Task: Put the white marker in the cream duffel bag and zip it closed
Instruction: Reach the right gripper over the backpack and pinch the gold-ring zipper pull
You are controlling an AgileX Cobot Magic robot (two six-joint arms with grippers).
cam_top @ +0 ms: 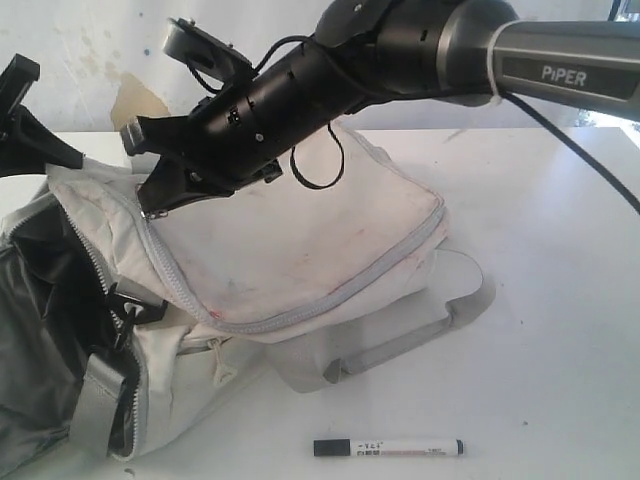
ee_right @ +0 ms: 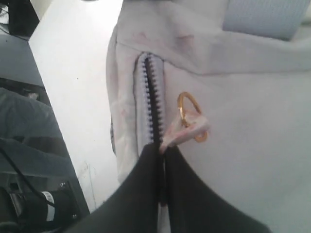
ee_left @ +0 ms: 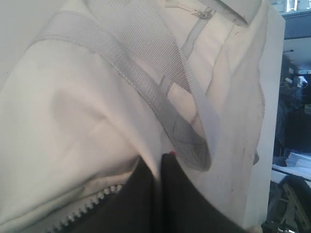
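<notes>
One marker (cam_top: 388, 448) lay on the worktop (cam_top: 540, 330), outside the bag (cam_top: 300, 250). It was near the bag's front side in the exterior view and well apart from both grippers. Its long axis ran across that view, cap to the left. The right gripper (ee_right: 162, 148) was clenched on the zip pull (ee_right: 189, 128). The left gripper (ee_left: 160, 162) was clenched, apparently on the bag's rim. The right gripper was judged nearer to the marker. Count: one marker, one bag, two grippers.

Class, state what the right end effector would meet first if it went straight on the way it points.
The cream duffel bag: the right end effector looks shut on its zipper pull, so it would press into the fabric there.
</notes>
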